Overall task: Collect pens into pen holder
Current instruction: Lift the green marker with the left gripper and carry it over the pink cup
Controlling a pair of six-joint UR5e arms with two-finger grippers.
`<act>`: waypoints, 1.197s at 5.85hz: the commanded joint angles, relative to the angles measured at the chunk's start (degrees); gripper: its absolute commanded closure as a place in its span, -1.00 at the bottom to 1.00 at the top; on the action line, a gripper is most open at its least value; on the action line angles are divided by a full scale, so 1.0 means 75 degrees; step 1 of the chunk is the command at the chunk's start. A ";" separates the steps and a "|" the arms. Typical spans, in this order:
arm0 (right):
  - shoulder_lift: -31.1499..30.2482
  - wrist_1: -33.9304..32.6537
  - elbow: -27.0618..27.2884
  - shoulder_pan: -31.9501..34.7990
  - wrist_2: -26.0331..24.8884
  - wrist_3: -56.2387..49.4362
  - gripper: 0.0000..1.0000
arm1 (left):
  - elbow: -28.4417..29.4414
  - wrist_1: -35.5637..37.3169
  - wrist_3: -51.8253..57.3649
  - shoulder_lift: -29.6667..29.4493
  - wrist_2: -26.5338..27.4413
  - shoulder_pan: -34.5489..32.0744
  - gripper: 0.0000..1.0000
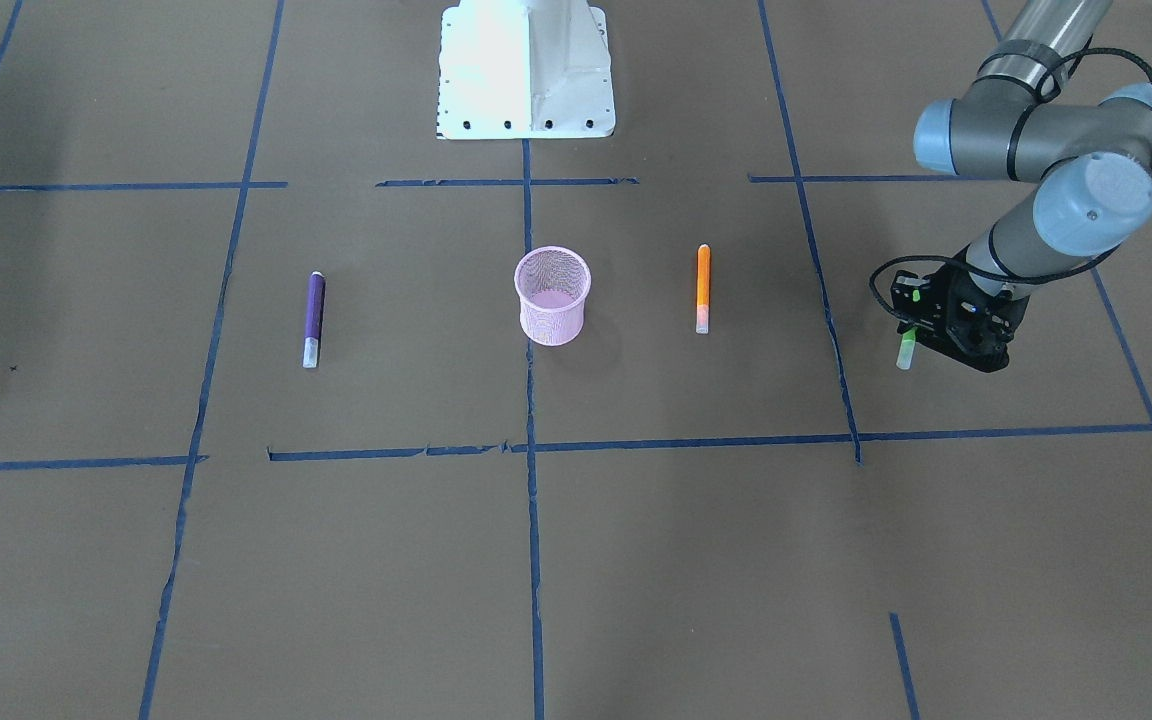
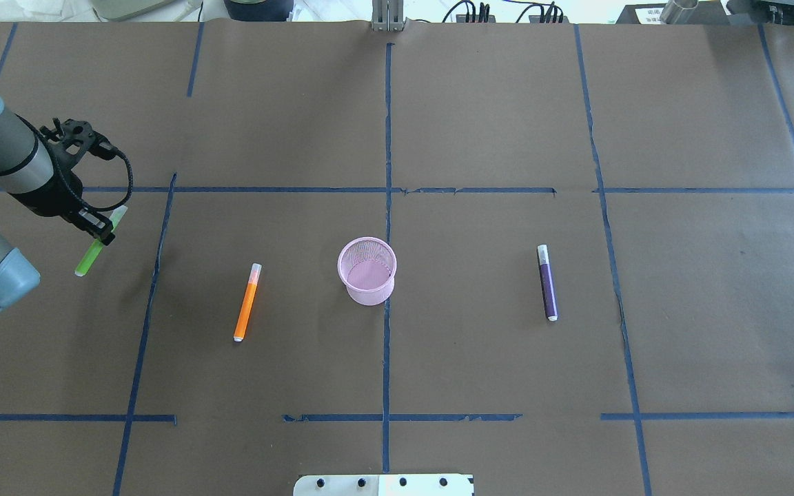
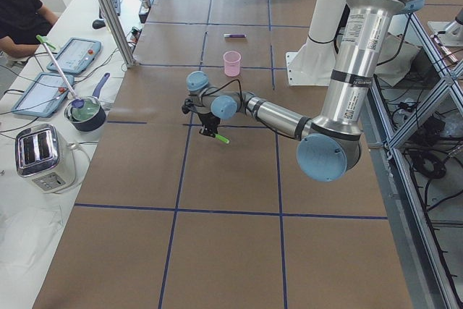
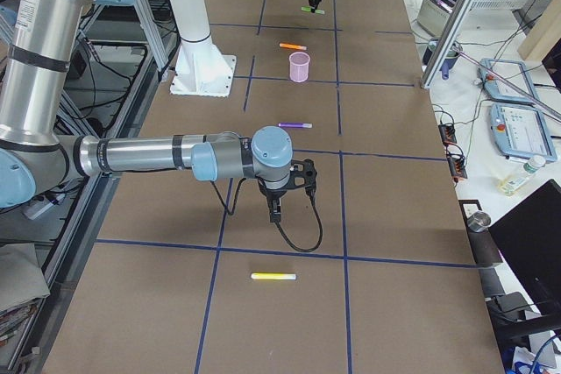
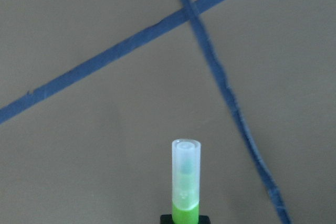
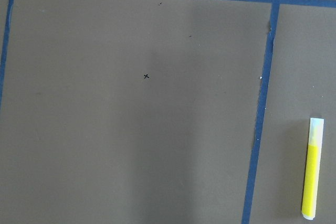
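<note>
The left gripper [image 2: 102, 234] is clasping a tilted green pen [image 2: 87, 260]. Centring it upright over the pen holder [image 2: 367, 270] before releasing looks wisest. Whether the right gripper [image 4: 276, 208] is clenched, I cannot tell.

A green pen [image 3: 222, 138] is held tilted in the left gripper [image 3: 211, 132] just over the brown table [image 3: 217, 251], the pink pen holder [image 3: 231, 63] and a purple pen [image 3: 234, 35] are seen farther along, and a toaster [image 3: 43, 157] is seen off the table's side.
</note>
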 commanded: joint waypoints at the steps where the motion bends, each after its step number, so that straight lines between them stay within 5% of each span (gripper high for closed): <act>1: 0.0000 0.0007 -0.0014 0.0000 0.0000 -0.0003 -1.00 | -0.1348 -0.0003 -0.0188 -0.0582 0.0068 0.0200 1.00; 4: 0.0012 0.0054 -0.0014 0.0000 -0.0012 -0.0026 -1.00 | -0.2057 -0.0015 -0.1616 -0.1811 0.2368 0.1732 0.96; 7: 0.0035 0.0042 -0.0025 0.0000 -0.0047 -0.0085 -1.00 | -0.2071 -0.1017 -0.3082 -0.2306 0.5897 0.3700 0.98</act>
